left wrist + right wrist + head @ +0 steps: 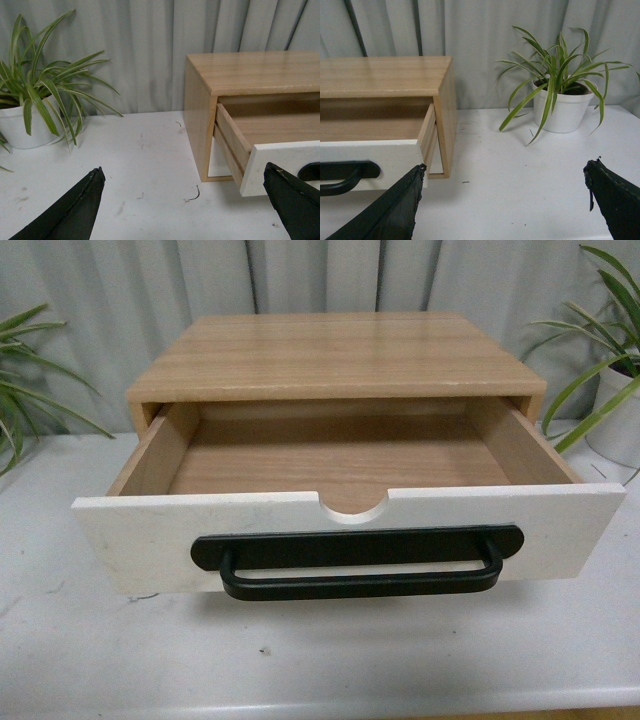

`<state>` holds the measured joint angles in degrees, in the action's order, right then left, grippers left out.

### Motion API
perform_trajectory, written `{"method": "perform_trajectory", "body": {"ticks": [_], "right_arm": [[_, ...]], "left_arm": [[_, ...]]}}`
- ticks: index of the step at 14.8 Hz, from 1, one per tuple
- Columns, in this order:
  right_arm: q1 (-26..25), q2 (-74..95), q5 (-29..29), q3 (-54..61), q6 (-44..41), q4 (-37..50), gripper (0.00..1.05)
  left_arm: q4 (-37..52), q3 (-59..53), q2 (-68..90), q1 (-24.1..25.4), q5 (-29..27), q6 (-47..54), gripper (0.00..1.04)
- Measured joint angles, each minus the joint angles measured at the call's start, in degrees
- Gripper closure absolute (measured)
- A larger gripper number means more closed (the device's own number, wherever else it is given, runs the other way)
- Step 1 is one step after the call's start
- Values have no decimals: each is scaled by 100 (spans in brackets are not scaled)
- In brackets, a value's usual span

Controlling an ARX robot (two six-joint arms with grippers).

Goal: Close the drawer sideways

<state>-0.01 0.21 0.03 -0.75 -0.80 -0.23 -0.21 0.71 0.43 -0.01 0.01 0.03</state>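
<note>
The drawer (140,540) is pulled far out of a light wood cabinet (340,355). It has a white front panel, a long black bar handle (360,562), a half-round notch in its top edge and light wood sides; its inside is empty. Neither gripper shows in the front view. My left gripper (185,205) is open above the table, left of the drawer's front panel (280,160). My right gripper (505,200) is open above the table, right of the drawer's front panel (375,155). Both are apart from the drawer.
The cabinet stands on a white table (320,660). A potted plant in a white pot (25,125) stands to the left, another (565,112) to the right. A grey curtain (120,300) hangs behind. The table's front edge runs close below the drawer.
</note>
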Motion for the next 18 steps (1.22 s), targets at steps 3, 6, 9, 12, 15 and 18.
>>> {"method": "perform_trajectory", "body": {"ticks": [3,6,9,12,15,18], "right_arm": [[0,0,0,0,0,2,6],[0,0,0,0,0,2,6],[0,0,0,0,0,2,6],[0,0,0,0,0,2,6],[0,0,0,0,0,2,6],[0,0,0,0,0,2,6]], "left_arm": [[0,-2,0,0,-2,0,7],[0,0,0,0,0,0,7],[0,0,0,0,0,0,7],[-2,-2,0,0,-2,0,7],[0,0,0,0,0,0,7],[0,0,-2,0,-2,0,7]]}}
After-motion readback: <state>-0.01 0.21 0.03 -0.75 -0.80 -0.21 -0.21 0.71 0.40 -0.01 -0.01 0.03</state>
